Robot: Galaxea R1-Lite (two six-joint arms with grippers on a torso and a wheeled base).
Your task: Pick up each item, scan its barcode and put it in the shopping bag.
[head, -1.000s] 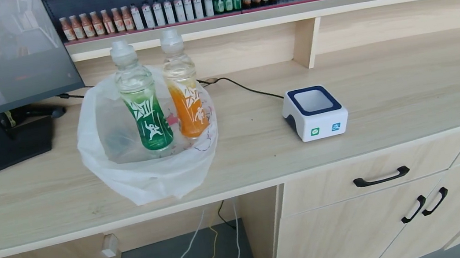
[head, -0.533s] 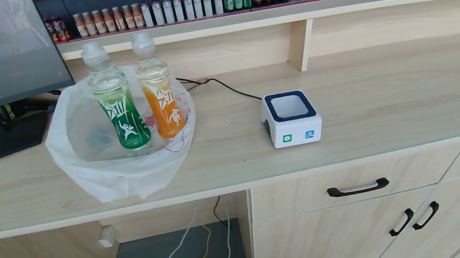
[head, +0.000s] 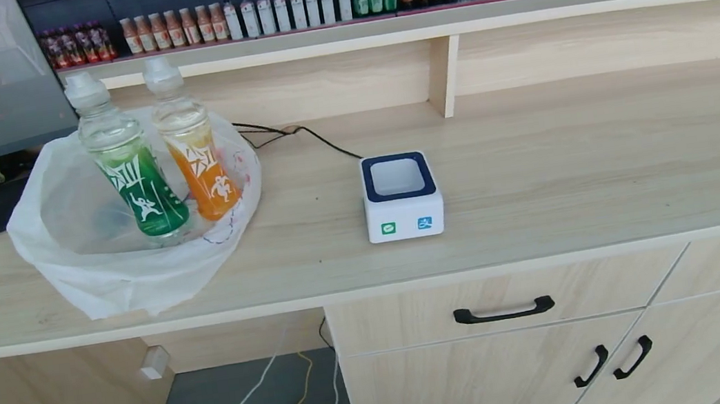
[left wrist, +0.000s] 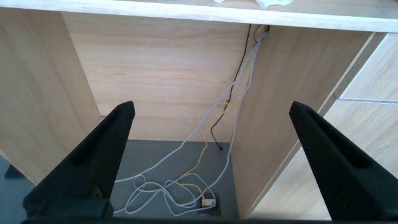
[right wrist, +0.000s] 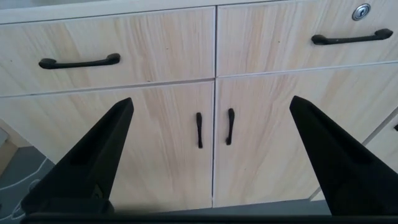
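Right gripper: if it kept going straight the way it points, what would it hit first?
Most likely the cabinet doors, near their two black handles; the right gripper faces them, though how far off is unclear.

The head view looks forward and down from above the counter (head: 535,158), taking in its top, its front and the far shelf of bottles (head: 334,4). The left wrist view sits low, facing the cables (left wrist: 186,186) under the counter between the spread fingers of the left gripper (left wrist: 211,106). The right wrist view faces the cabinet doors (right wrist: 155,143) from near, past the parted right gripper (right wrist: 211,99). The head view shares both the cables and the doors.
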